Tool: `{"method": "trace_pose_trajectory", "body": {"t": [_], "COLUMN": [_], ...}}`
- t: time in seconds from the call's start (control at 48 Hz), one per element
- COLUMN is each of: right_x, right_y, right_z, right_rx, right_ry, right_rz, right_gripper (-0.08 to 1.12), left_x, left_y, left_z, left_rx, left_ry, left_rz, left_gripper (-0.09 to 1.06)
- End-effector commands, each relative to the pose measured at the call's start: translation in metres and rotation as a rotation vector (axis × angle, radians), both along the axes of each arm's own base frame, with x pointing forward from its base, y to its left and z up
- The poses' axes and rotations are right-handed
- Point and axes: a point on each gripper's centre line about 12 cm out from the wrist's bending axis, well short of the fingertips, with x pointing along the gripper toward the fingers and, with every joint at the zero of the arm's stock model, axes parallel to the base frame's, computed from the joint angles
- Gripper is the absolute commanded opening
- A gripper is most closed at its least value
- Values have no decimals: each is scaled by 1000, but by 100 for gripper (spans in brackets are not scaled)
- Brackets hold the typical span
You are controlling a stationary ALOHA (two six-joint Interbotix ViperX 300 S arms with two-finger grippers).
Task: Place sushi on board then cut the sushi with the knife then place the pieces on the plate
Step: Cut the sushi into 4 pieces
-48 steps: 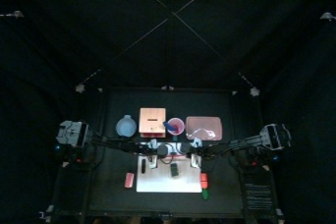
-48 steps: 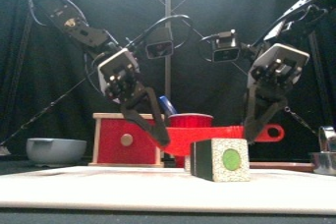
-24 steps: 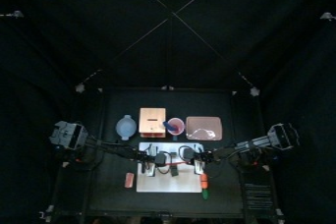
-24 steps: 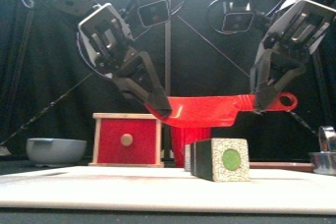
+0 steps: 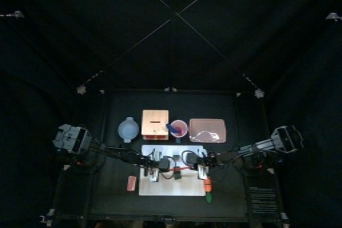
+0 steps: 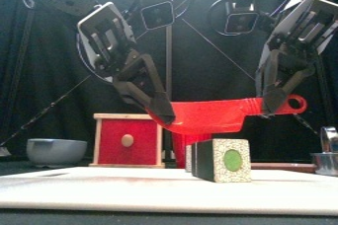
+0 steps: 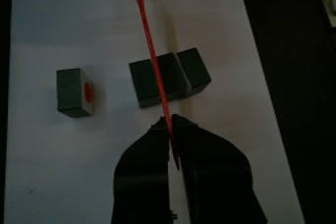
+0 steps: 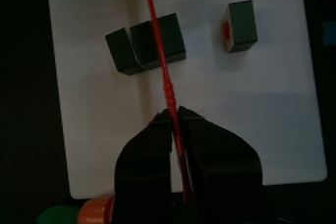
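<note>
Holding: knife [image 6: 209, 116], red, roughly level in the air above the board [image 6: 119, 187]. Left gripper [image 6: 160, 112] pinches its blade end and right gripper [image 6: 275, 107] its handle end, both pairs of jaws pressed onto it. Sushi [image 7: 168, 76]: two joined blocks on the board, under the knife. Piece [image 7: 75, 92]: one, lying apart on the board. Box [image 6: 128, 140] and bowl [image 6: 55, 150]: behind the board.

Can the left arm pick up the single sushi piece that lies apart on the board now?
Probably not yet: the left claw is shut on the red knife. The piece itself lies uncovered on the white board.
</note>
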Motion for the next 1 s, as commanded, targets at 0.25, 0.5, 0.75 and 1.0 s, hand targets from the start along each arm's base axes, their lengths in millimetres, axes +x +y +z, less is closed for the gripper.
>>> {"method": "trace_pose_trajectory", "body": {"t": [0.25,0.5,0.75,1.0], "right_x": [4,5,7,10], "right_y": [-2,-2,0,0], "right_z": [0,-7,-23,-39], "right_rx": [4,1,16,20], "right_ry": [3,24,69,112], "right_rz": [-18,-19,-32,-40], "right_gripper": [33,33,33,33], "left_x": [3,3,3,1], "left_y": [-17,-17,-17,-13], "left_z": [6,-1,-20,-31], "left_rx": [-9,-8,0,8], "left_ry": [-25,-4,43,80], "left_rz": [-35,-32,-29,-21], "left_gripper": [36,36,36,36]}}
